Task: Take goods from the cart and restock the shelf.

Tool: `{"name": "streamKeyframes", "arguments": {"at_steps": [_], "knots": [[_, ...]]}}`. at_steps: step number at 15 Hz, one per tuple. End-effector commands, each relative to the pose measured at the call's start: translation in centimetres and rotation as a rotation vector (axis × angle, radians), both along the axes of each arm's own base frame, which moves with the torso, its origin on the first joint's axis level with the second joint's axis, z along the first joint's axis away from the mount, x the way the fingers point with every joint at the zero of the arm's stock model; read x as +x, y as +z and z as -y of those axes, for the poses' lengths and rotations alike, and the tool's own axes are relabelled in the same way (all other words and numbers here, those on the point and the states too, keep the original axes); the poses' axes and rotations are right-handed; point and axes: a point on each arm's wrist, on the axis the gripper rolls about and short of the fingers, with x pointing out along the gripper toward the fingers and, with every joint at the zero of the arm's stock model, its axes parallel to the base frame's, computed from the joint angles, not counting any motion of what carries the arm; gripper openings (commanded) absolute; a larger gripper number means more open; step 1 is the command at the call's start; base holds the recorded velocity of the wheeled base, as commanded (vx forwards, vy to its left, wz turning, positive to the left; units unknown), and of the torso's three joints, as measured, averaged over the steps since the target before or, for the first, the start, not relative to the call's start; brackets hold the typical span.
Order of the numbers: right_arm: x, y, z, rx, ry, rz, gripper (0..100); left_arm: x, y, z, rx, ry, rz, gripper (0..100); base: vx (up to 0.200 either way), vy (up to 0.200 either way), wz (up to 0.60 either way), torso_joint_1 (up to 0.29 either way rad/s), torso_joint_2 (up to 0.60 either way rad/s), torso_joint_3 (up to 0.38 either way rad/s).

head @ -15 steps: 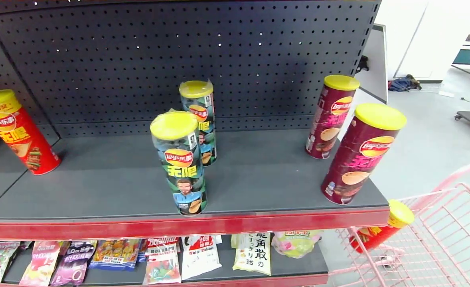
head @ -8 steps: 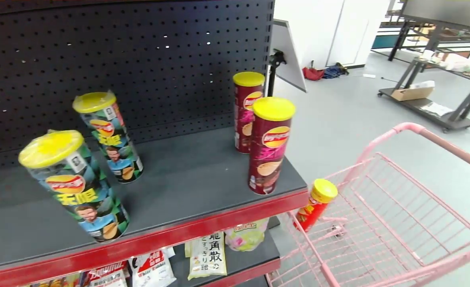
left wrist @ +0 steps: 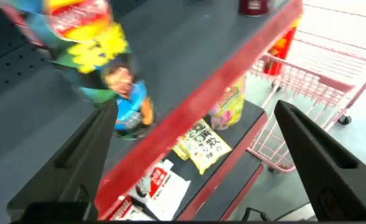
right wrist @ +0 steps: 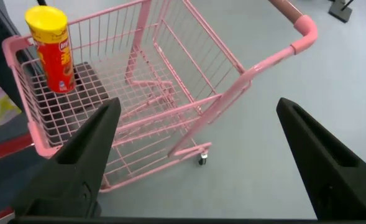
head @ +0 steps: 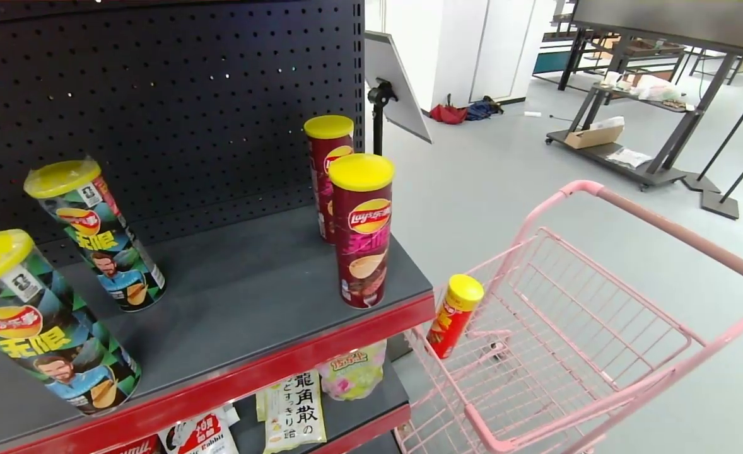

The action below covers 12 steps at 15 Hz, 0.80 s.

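A red chip can [head: 453, 315] with a yellow lid leans in the pink cart's [head: 598, 302] corner nearest the shelf; the right wrist view has the can [right wrist: 51, 50] too. On the dark shelf [head: 239, 296] stand two maroon cans [head: 362, 230] near the right end and two green-blue cans [head: 94, 233] toward the left. My left gripper [left wrist: 195, 155] is open, hanging over the shelf's red front edge [left wrist: 220, 81] beside a green-blue can [left wrist: 102, 68]. My right gripper [right wrist: 195, 155] is open in front of the cart [right wrist: 170, 93], with nothing between its fingers.
Snack bags [head: 296, 410] lie on the lower shelf. A black pegboard [head: 157, 94] backs the shelf. A sign on a stand [head: 397, 88] sits past the shelf's right end. Metal racks [head: 636, 120] stand on the grey floor far right.
The head view has swung right, so the shelf slid left and the cart came into fuller view. The cans themselves have not moved.
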Motion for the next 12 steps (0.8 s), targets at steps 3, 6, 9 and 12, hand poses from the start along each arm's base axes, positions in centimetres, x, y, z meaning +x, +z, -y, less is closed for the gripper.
{"name": "streamKeyframes", "arguments": {"at_steps": [3, 6, 9, 12], "knots": [[-0.6, -0.9, 0.0, -0.003, -0.002, 0.012, 100, -1.5, -3.3, -0.1, -0.007, -0.01, 0.066, 100, 0.0, 0.0, 0.0, -0.129, 0.33, 0.191], [-1.0, -1.8, 0.0, -0.001, 0.0, 0.015, 100, -1.3, -3.6, -0.1, -0.005, -0.008, 0.055, 100, 0.0, 0.0, 0.0, -0.134, 0.36, 0.219], [-1.1, -2.2, 0.0, -0.001, 0.0, 0.007, 100, -1.4, -3.6, -0.1, -0.005, -0.008, 0.056, 100, 0.0, 0.0, 0.0, -0.149, 0.39, 0.24], [-1.1, -2.5, 0.0, -0.001, 0.002, 0.0, 100, -1.3, -3.7, -0.1, -0.005, -0.008, 0.053, 100, 0.0, 0.0, 0.0, -0.167, 0.47, 0.295]]}}
